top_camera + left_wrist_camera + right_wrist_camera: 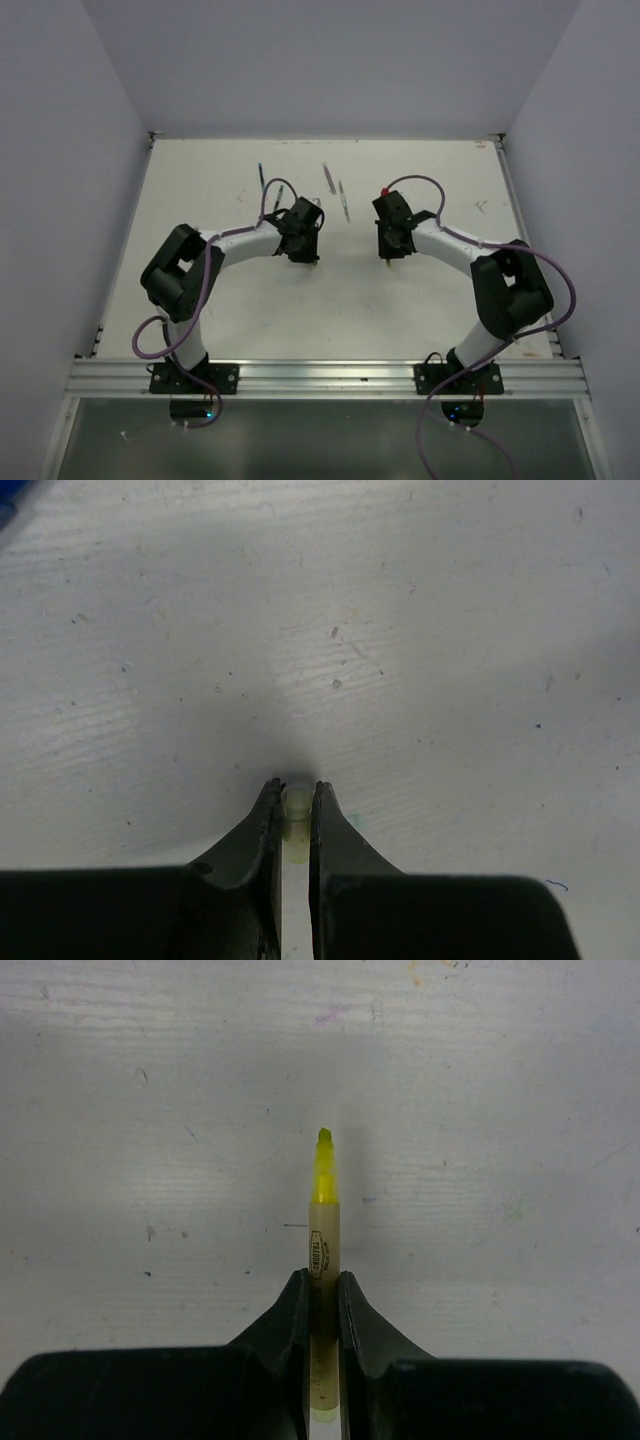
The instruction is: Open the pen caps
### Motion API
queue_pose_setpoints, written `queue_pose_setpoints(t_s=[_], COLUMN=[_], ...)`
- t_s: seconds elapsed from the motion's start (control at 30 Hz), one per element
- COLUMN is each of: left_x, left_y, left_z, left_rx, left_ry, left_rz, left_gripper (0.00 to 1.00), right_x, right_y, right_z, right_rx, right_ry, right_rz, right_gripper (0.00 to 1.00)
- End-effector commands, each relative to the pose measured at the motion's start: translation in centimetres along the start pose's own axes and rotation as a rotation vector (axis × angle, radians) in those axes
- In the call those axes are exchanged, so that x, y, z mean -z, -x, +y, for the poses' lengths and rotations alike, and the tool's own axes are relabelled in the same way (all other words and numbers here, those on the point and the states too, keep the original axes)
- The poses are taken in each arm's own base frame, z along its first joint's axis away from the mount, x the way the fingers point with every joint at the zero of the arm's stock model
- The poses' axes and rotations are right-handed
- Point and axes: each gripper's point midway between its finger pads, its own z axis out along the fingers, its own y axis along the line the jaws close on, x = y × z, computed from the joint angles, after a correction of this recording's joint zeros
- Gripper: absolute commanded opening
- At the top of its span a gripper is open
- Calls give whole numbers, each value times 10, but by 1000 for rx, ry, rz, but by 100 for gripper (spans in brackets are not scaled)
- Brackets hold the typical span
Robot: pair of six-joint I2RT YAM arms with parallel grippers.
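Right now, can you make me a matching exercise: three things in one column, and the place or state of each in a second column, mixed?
1. left gripper
2. right gripper
3. purple pen

A. lies on the table, beyond both grippers
B. shut on the yellow pen, tip bare
C. shut on the pale yellow cap

Pairs: 1-C, 2-B, 3-A
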Motion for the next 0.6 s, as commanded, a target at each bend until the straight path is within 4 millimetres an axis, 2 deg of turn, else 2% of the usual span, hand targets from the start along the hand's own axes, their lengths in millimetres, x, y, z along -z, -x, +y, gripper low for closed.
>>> queue_pose_setpoints(t_s=[0.0,0.07,0.13,0.27,0.37,0.57], left_x=[1,2,2,0,-1,-4], left_y=[3,3,4,1,-2,-6], left_z=[10,14,14,17,20,24], left_rx=[-29,-28,-29,-28,-30,-33], left_ry=[71,87,90,103,110,124], left_rz=[-17,-20,-22,-16,-6,-1], left_gripper=[0,1,7,23,32,39], right_x=[-7,-9,-13,-18,-21,-21], right_y=[5,4,2,-4,-7,-11], right_z=[4,3,3,2,2,1], right_rx=[9,6,8,8,9,12], right_ry=[23,19,14,8,8,14], right_rz=[-17,-15,-9,3,9,14], right_gripper=[2,4,6,11,16,25])
